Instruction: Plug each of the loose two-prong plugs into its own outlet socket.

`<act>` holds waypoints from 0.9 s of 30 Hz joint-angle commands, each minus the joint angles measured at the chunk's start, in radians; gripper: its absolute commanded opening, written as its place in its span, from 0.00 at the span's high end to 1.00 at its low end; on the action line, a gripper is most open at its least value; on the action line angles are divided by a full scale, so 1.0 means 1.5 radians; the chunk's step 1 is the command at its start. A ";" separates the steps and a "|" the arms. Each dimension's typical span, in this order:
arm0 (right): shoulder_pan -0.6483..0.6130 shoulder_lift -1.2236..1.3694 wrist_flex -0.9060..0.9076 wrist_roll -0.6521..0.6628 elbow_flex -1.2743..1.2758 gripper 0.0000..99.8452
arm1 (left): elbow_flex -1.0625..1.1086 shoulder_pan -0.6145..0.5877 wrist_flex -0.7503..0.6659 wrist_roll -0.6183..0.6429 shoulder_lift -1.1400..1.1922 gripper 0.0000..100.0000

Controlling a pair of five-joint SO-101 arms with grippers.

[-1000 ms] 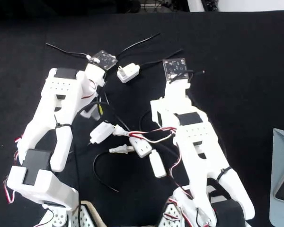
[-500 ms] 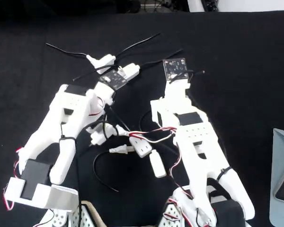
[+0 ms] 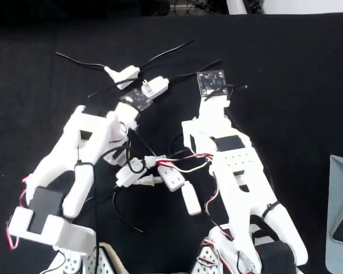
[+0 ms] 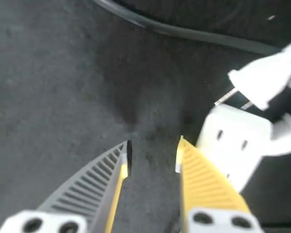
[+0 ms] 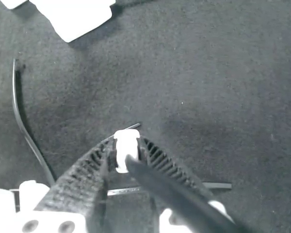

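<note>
The left gripper (image 4: 153, 151) hovers empty, jaws narrowly parted, just beside the outlet socket (image 4: 233, 145); in the high view the loose plug (image 3: 126, 73) lies toward its four o'clock, prongs facing that socket. The right gripper (image 5: 127, 155) pinches a small white plug (image 5: 126, 144), seemingly held ready for mating

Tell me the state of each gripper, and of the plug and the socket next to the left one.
left gripper: open, holding nothing.
right gripper: shut on a small white piece.
two-prong plug: loose, prongs bare and pointing toward the socket, not inserted.
outlet socket: both slots empty, lying beside one left finger.
</note>
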 commanded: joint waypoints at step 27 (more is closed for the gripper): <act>0.010 -0.003 -0.011 -0.001 -0.029 0.99 | 0.024 0.051 -0.073 0.086 0.046 0.79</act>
